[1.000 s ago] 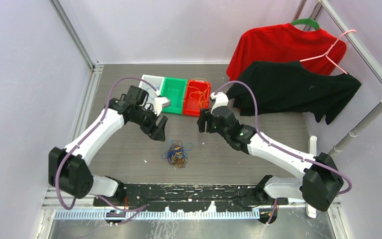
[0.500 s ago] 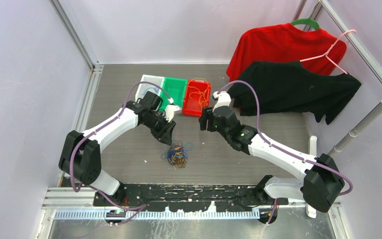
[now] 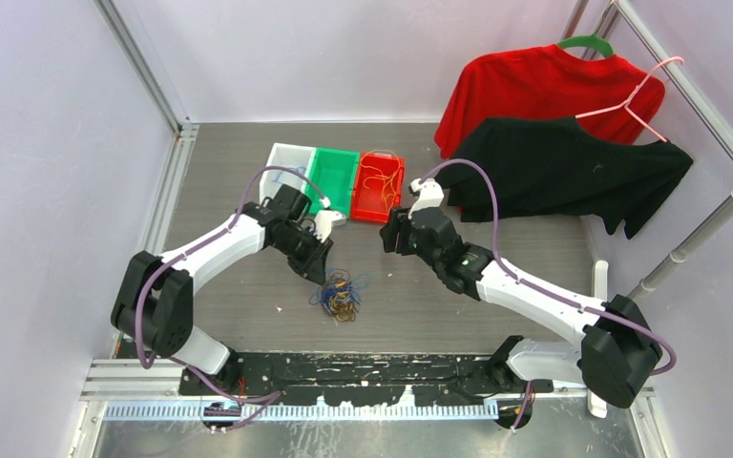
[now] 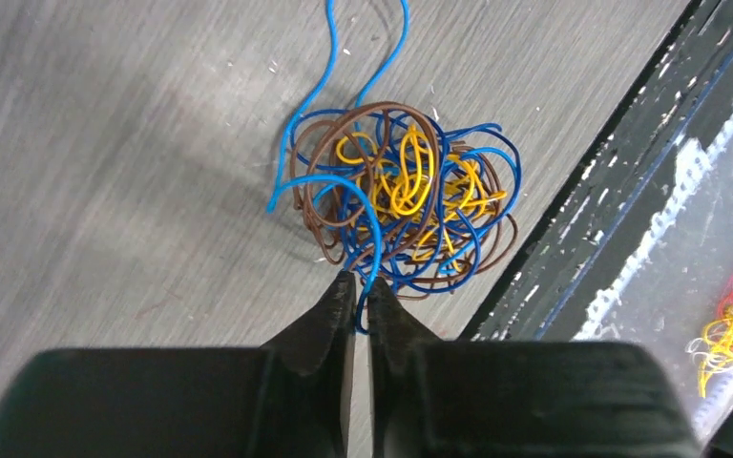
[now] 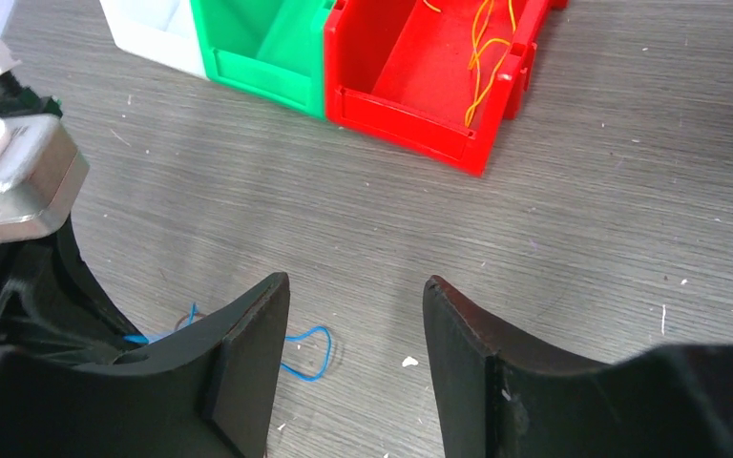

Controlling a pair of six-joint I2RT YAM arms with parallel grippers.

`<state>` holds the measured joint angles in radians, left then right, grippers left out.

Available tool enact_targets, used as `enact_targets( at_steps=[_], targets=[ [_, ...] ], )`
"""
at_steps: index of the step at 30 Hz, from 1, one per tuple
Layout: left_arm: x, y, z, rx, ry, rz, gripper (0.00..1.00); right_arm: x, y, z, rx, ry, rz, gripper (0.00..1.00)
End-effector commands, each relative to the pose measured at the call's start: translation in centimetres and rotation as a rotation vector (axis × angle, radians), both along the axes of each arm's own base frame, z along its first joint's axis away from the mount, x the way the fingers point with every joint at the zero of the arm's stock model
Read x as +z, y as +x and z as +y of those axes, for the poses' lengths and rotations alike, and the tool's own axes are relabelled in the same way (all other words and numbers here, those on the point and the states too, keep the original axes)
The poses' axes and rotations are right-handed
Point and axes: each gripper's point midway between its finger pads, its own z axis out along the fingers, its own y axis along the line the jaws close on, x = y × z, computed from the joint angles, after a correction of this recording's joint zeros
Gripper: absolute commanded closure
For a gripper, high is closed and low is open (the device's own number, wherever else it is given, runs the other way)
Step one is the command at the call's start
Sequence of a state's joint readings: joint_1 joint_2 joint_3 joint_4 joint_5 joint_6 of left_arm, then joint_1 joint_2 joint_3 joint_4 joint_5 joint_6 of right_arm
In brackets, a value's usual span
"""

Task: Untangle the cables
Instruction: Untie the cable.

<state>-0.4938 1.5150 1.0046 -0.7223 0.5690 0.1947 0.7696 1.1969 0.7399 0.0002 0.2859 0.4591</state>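
– Fingers (image 4: pixel 332 310) on the left gripper (image 4: pixel 361 291) are pinching down to a thin slit right now. That's way narrower than a second ago, when they were hanging wide open up by the bins (image 5: pixel 267 72). They're closing on a blue strand (image 4: pixel 376 239) that's looping off the edge of the cables (image 4: pixel 410 196) and running straight into the gap.

– So it's actually grabbing something? Is the clump going anywhere?

– Looks pinched to me, though I can't swear how firmly it's biting. The clump isn't budging. It's sitting in the same spot on the surface (image 4: pixel 105 143), mid-workspace and a bit toward the arm bases, with blue, yellow and brown all knotted together. I'm reading this as the first pull getting set up, since nothing is coming apart yet.

– What's the arm itself doing?

– The left arm (image 3: pixel 219 243) is swinging in from the bins and dropping. Its elbow is sticking out to its left, the forearm is reaching toward centre, and the wrist is tipping down so the fingertips are just above the bundle's edge.

– And the other one?

– The right gripper (image 5: pixel 355 296) is barely shifting. It's hovering above the surface near the red bin (image 5: pixel 396 113), fingers sitting roughly half apart, easing in slightly and holding nothing. I'm guessing it's waiting to grab the rest of the tangle once that blue strand is getting tugged.
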Motion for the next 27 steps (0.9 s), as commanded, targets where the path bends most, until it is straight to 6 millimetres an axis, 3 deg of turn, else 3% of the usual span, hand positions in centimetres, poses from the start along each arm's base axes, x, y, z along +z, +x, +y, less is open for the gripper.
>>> enact_targets(
  at_steps=[1, 7, 13, 19, 27],
  targets=[
    [3.2, 2.5, -1.3, 0.046, -0.066, -0.123, 0.99, 3.9, 0.2, 0.9, 0.017, 0.125, -0.096, 0.42],
    [8.7, 2.2, -0.9, 0.046, -0.097, -0.202, 1.00, 5.2, -0.5, 2.3, 0.109, 0.182, -0.143, 0.39],
    [15.0, -0.8, 0.7, 0.021, -0.118, -0.240, 1.00, 9.3, -2.9, 5.2, 0.347, 0.326, -0.320, 0.32],
    [20.6, -1.6, 0.9, 0.046, -0.189, -0.325, 1.00, 11.9, -5.2, 8.0, 0.523, 0.390, -0.374, 0.28],
    [24.0, -2.0, 0.8, 0.064, -0.231, -0.359, 1.00, 13.7, -7.0, 12.5, 0.617, 0.426, -0.422, 0.20]
  ],
)
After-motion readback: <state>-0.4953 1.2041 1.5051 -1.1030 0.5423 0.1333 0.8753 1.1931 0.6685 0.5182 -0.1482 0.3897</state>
